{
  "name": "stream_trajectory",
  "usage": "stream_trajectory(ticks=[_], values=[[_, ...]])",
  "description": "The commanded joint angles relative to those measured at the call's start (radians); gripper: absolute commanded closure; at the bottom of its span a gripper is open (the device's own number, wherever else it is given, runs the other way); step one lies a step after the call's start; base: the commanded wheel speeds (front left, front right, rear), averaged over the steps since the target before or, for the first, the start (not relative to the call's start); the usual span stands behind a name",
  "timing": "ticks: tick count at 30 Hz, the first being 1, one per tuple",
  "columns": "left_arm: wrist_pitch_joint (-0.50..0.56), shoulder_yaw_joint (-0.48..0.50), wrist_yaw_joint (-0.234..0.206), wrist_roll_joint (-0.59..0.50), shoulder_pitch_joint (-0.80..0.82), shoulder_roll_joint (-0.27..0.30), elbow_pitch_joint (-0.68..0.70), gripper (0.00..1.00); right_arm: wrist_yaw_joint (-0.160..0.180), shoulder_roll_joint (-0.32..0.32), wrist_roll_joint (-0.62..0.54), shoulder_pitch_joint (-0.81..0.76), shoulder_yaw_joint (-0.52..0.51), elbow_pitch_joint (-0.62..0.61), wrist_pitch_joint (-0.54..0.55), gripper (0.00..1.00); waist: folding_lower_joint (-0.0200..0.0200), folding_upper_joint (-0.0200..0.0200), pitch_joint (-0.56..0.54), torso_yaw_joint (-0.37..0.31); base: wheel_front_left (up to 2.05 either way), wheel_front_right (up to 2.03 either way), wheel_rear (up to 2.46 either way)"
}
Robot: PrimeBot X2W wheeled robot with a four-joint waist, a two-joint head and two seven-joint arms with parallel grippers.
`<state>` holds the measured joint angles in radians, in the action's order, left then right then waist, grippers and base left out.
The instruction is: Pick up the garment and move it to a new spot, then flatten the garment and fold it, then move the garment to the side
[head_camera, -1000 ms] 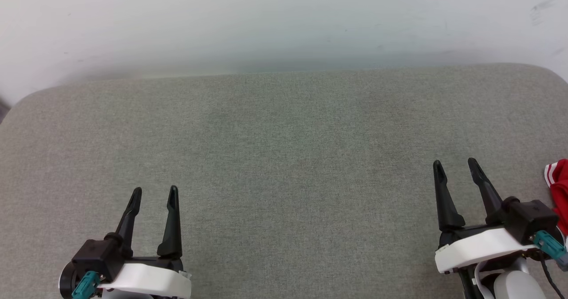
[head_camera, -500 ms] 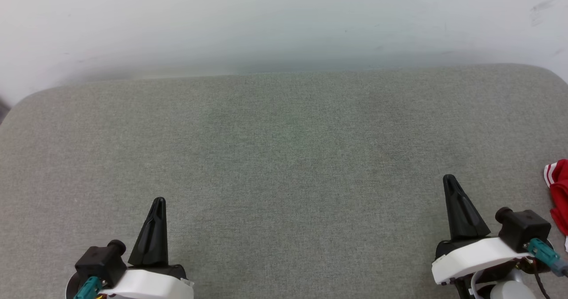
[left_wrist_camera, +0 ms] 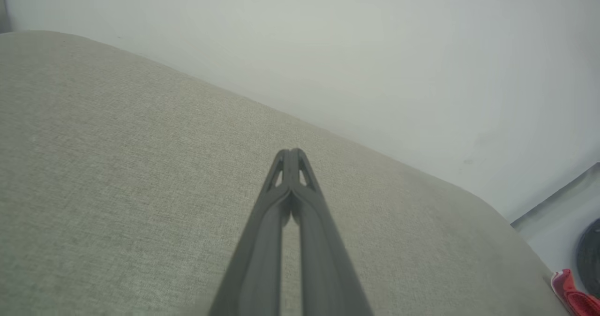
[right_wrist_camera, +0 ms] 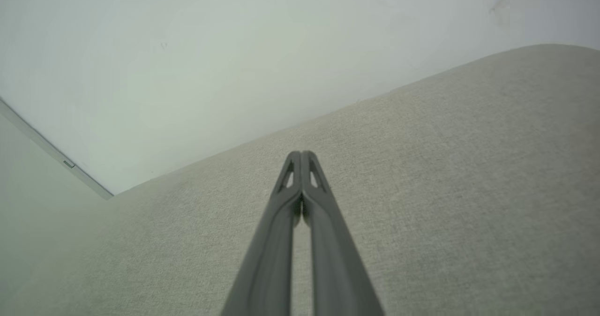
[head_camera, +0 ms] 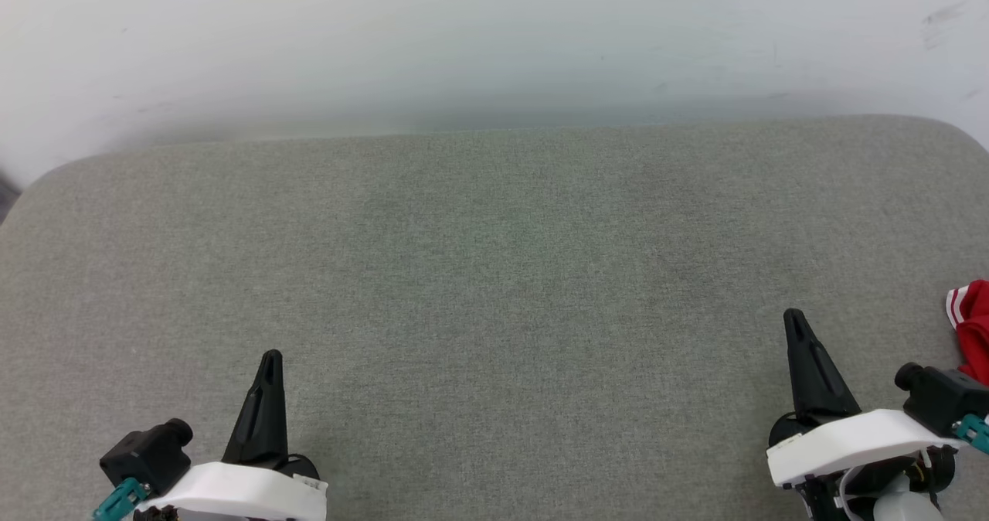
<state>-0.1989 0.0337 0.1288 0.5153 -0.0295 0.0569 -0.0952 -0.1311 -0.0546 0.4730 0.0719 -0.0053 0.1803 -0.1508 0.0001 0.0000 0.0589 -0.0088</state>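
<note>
Red white-striped garment [head_camera: 975, 329] lies near right claw [head_camera: 794, 320].

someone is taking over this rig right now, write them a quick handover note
Left gripper: shut, empty, over the grey fabric-covered surface.
Right gripper: shut, empty, at the surface's right side.
Red jersey T-shirt with red-white stripe trim: at the far right edge of the head view, mostly out of frame, looks bunched, touched by neither gripper.
Done: nothing that can be confirmed.
Left: probably everything. Pick it up, move it, flatten, fold, set aside.
</note>
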Motion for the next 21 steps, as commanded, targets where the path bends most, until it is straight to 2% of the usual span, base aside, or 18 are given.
stream_trajectory(ticks=[1, 21], values=[[0.009, -0.002, 0.000, 0.048, 0.031, 0.010, 0.006, 1.00, 0.000, -0.007, 0.051, 0.016, -0.005, -0.010, 0.007, 1.00, -0.0001, 0.0000, -0.001, 0.000, 0.00, 0.00, 0.00], [0.074, 0.001, 0.001, 0.337, 0.062, 0.020, -0.035, 1.00, 0.000, -0.011, 0.342, 0.023, -0.023, 0.008, 0.068, 1.00, -0.0001, 0.0000, -0.011, 0.002, 0.00, 0.00, 0.00]])
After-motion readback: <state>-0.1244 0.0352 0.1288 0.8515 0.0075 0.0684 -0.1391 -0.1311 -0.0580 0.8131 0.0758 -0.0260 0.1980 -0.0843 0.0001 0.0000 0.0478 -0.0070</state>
